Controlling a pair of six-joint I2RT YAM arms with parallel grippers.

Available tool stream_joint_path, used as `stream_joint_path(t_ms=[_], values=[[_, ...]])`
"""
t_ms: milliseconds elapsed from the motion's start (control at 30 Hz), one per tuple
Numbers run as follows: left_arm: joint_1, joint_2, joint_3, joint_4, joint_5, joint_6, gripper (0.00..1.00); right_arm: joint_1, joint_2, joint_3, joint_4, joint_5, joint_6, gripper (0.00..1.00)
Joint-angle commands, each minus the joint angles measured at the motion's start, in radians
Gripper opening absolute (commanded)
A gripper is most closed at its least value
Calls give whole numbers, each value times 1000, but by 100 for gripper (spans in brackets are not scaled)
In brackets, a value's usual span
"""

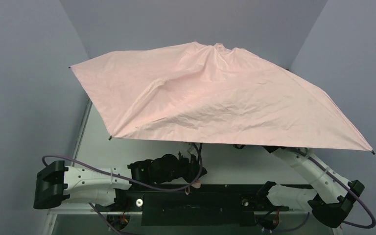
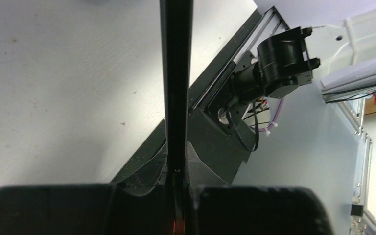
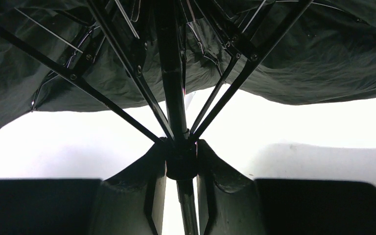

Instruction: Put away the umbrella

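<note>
Umbrella (image 1: 215,98) is fully open, canopy spread above the bench (image 2: 54,73) and both arms. Left jaws are clamped on the shaft (image 2: 176,73); right jaws are pinched round the runner (image 3: 181,169) where the ribs (image 3: 127,63) meet. Looks like the collapse step: right should pull the runner down while left holds firm.

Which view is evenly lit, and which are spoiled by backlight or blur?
Top external: evenly lit, the umbrella showing soft creases. Right wrist: backlit, its underside and ribs near-black, background blown white. Left wrist: its shaft a dark, blurred silhouette.
</note>
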Motion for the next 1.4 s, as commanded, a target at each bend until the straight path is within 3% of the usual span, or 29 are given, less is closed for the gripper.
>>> stream_joint_path(t_ms=[0, 267, 600, 800, 967, 1033, 1200, 1267, 1367], values=[[108, -42, 160, 244, -151, 20, 0, 91, -37, -110, -211, -188, 80, 0], [160, -100, 167, 203, -130, 59, 0, 95, -44, -222, -153, -254, 112, 0], [228, -128, 156, 266, -37, 54, 0, 153, 37, -441, 0, -290, 158, 0], [272, -112, 156, 266, -6, 43, 0, 182, 62, -474, 24, -261, 168, 0], [279, -123, 147, 244, 1, 34, 0, 175, 71, -416, -76, -180, 147, 0], [279, -133, 150, 207, 5, 38, 6, 168, 79, -374, -108, -152, 147, 0], [278, -182, 153, 75, 14, 47, 57, 152, 104, -291, -175, -88, 157, 0], [276, -205, 150, 13, 15, 54, 69, 150, 120, -248, -209, -58, 164, 0], [274, -236, 141, -60, 23, 60, 78, 151, 141, -178, -250, -9, 179, 0]])
